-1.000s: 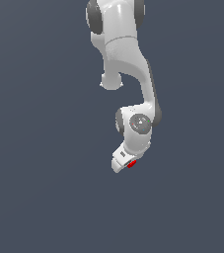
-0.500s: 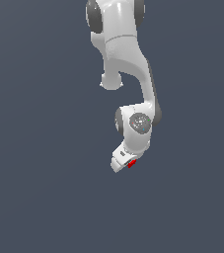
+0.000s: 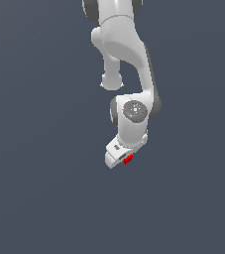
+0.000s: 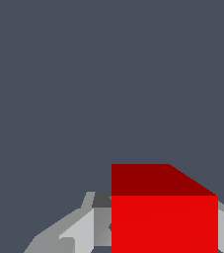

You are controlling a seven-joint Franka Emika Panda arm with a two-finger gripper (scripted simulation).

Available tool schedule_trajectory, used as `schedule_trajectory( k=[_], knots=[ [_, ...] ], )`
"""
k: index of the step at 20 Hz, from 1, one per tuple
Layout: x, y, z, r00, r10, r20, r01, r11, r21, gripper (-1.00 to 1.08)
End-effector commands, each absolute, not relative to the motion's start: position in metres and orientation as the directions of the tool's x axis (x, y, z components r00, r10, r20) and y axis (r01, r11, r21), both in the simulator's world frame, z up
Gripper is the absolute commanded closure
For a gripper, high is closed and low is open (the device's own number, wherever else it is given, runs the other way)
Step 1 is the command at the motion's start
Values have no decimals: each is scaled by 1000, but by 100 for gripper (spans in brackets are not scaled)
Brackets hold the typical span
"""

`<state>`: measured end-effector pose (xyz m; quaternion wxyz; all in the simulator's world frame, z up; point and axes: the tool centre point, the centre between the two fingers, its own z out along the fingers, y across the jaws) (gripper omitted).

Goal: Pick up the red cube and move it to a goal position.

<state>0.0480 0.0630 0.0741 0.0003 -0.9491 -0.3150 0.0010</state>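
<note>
Gripping the red cube (image 3: 128,159), the claw (image 3: 120,158) is closed down to the cube's width, with one pale finger (image 4: 86,230) visible pressed beside the cube's face in the wrist view and the other largely hidden behind the cube. The cube sits between the fingers at the low end of the white arm (image 3: 126,54), slightly toward the exterior view's right of the claw body; whether it rests on the desk or hangs clear of it cannot be told, since the grey ground shows no shadow or edge. No goal marker is visible in either view. Risk, as a judgement: the cube appears offset toward one side of the fingers in the wrist view (image 4: 164,217), so a fast swing or a loosened grip could let it twist or slide out. A second risk is releasing at the wrong spot, given that no target shows. Orientation: being a cube, it has no long axis; in the wrist view its front face stands square to the camera with its edges level and upright.
</note>
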Motion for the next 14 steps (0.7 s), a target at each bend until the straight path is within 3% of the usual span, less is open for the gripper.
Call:
schedule_trajectory(
  k=[1,14],
  knots=[
    [48,52,97,802,598,0,598,-802,0,108],
    [47,-18,241,801,599,1,599,-801,-1,108]
  ],
)
